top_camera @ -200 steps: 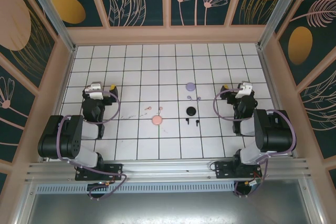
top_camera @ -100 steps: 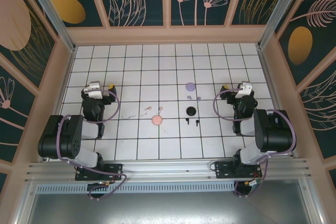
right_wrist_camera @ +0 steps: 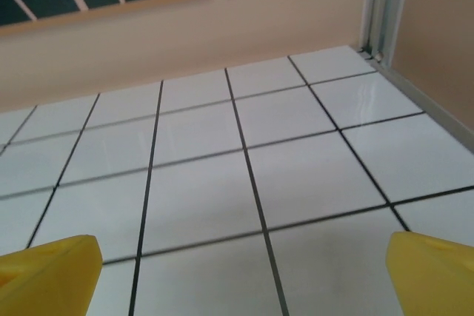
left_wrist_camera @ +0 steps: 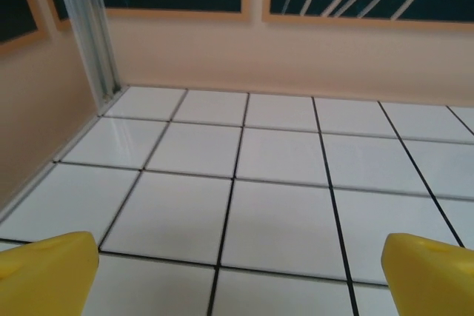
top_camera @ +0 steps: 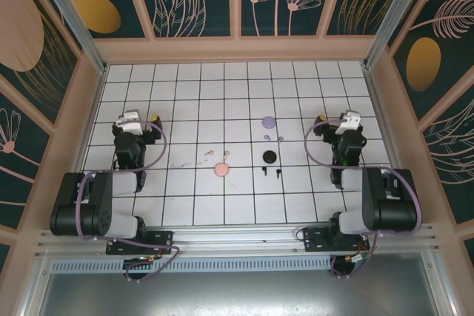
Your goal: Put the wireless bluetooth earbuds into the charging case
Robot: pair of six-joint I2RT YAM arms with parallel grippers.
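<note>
Earbuds (top_camera: pixel 227 155) lie loose on the desk (top_camera: pixel 185 205) beside their round cases (top_camera: pixel 221 170), well apart from the left tool (left_wrist_camera: pixel 241 260) and the right tool (right_wrist_camera: pixel 241 260), both gaping wide and empty. A tiny bud could skid away on the slick tiles under an off-centre pinch.

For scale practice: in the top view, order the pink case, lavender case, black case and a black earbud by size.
1. Pink case, lavender case, black case: too alike to rank.
2. Black earbud: clearly smallest.
</note>
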